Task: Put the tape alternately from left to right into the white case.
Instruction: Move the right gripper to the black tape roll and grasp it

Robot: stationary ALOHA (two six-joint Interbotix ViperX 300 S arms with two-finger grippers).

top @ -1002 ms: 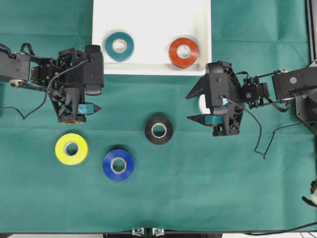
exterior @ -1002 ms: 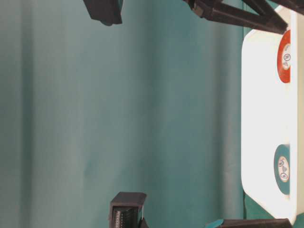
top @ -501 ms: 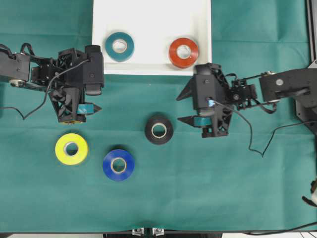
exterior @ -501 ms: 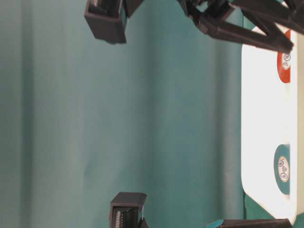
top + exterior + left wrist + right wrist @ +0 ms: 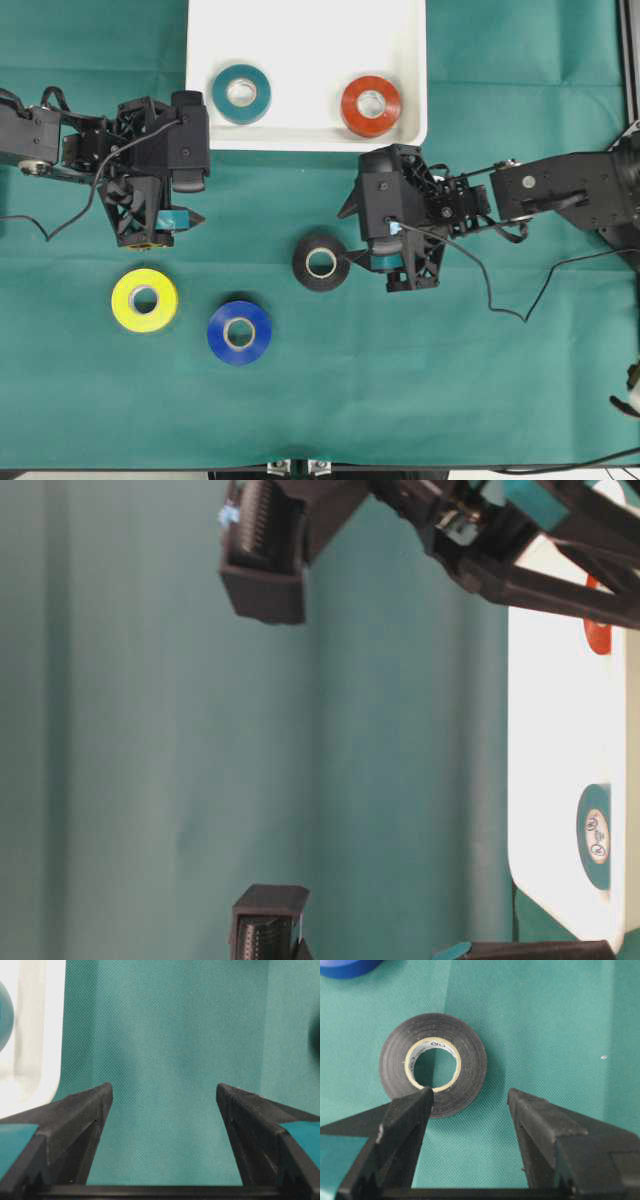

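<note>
On green worktop, just beside open, empty right hand: black tape roll, flat. Yellow and blue rolls further left; teal and red already in white case. Left hand open, idle. Probably light, stiff, glossy; best pinched across outer rim. Core printing too small to read.

From my seat the white roll is nowhere to be seen, so I can't tell where it sits. On the right wrist cam the blue roll is chopped off by the top edge and one finger covers part of the black roll. The white case runs off the overhead's top edge.
</note>
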